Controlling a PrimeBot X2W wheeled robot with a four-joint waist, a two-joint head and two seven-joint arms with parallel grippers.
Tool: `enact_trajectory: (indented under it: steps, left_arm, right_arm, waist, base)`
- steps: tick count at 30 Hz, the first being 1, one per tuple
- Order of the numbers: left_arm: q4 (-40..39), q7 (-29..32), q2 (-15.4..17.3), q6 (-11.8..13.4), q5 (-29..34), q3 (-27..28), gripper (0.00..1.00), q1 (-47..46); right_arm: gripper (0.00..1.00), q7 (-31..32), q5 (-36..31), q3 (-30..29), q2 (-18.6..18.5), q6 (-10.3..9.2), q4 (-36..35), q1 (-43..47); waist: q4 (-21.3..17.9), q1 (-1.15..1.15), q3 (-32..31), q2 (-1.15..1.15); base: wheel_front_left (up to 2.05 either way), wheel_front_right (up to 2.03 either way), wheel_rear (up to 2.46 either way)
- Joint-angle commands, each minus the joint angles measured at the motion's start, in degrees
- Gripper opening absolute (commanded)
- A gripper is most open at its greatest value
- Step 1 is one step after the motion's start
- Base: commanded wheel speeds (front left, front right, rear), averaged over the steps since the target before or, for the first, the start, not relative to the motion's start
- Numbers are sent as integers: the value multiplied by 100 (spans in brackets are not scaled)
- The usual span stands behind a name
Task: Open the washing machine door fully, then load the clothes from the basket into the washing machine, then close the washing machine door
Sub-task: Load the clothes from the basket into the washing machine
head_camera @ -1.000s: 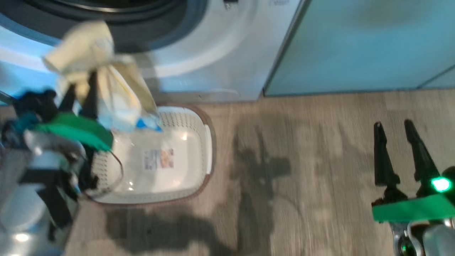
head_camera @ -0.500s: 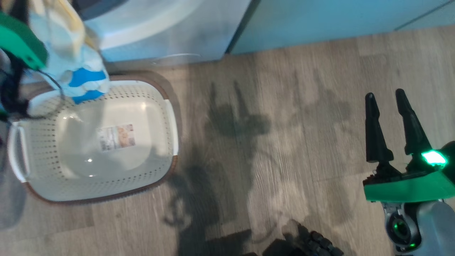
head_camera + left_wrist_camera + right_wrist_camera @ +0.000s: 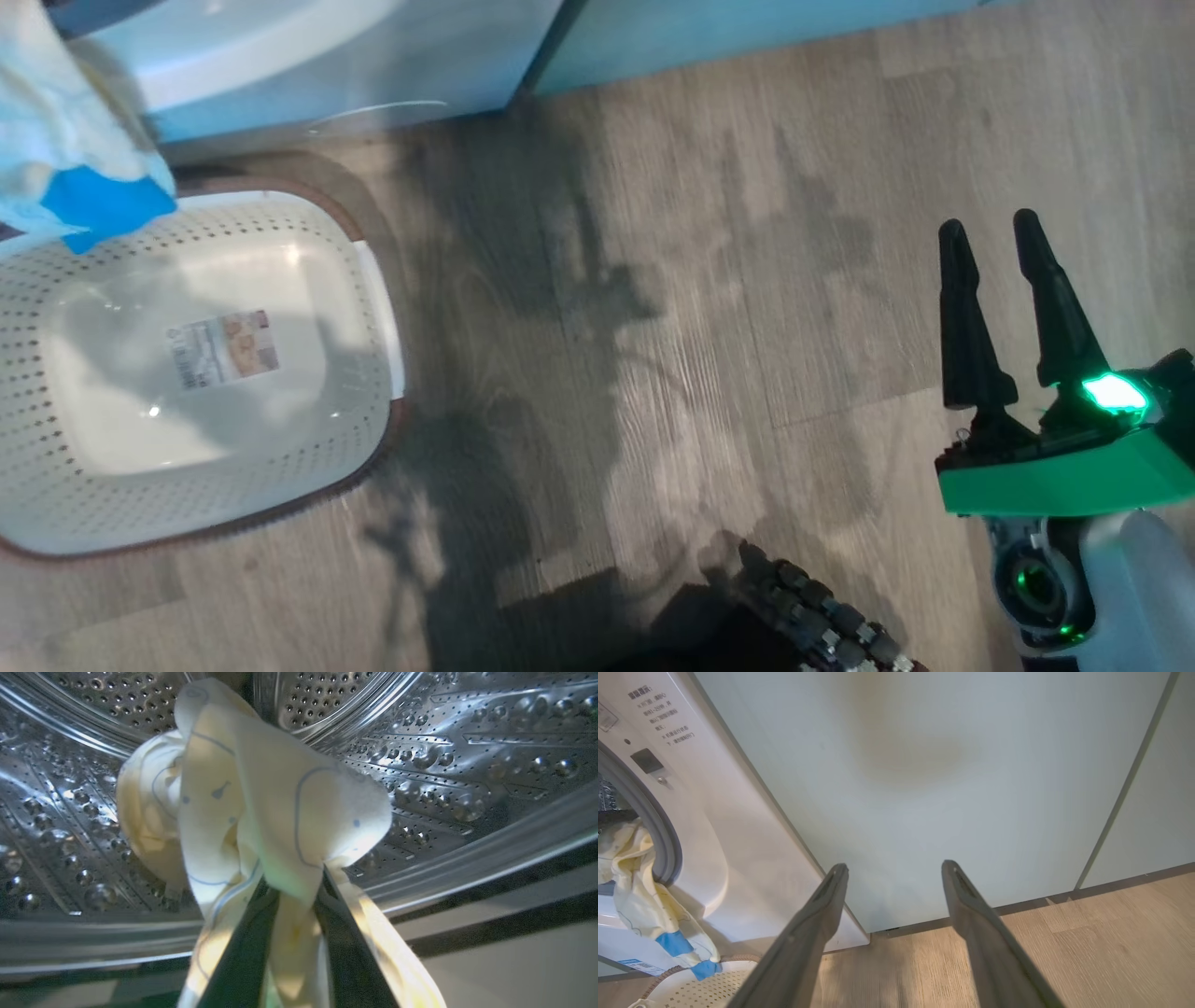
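The left hand (image 3: 299, 891) is clamped on a pale yellow garment (image 3: 261, 802). Its two dark fingers pinch a gathered fold, and the rest bunches ahead of them at the mouth of the steel drum (image 3: 467, 765), which curves from 9 round to 3 o'clock in the left wrist view. The step in hand looks like loading: the cloth is at the opening but not yet released.

In the right wrist view, at 9 o'clock, the garment's blue-trimmed tail hangs out over the grey gasket (image 3: 663, 830). It trails down the white front of the washing machine (image 3: 738, 858) and ends near the basket (image 3: 686, 984) at 7 o'clock. The next move likely calls for reaching deeper so the tail clears the gasket, then parting the fingers.

In the head view the basket sits on the floor (image 3: 747, 327) at 9 o'clock, its bottom label bare, so this seems the last piece. The right hand (image 3: 990, 224), at 4 o'clock, has its fingers apart and holds nothing.

The garment is thin and soft, with faint blue line drawings, and looks likely to drape and snag.
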Motion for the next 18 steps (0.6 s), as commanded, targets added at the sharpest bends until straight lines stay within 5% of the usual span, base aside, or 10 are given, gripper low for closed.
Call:
enact_trajectory:
  steps: [1,10,18]
  left_arm:
    - [-113,35,417,3,31,231,0,-354]
    - [326,-215,662,180,318,250,0,-985]
    - [572,-1547,781,407,913,156,0,-1711]
  right_arm:
    - [100,-38,55,124,-33,-16,-186,-12]
    - [100,-38,125,215,-33,-16,-209,-28]
    - [100,-38,270,335,-33,-16,-209,-81]
  waist:
    - [-113,0,94,0]
    - [-319,0,287,0]
    - [-518,0,425,0]
  base:
    - [0,0,0]
    - [0,0,0]
    - [0,0,0]
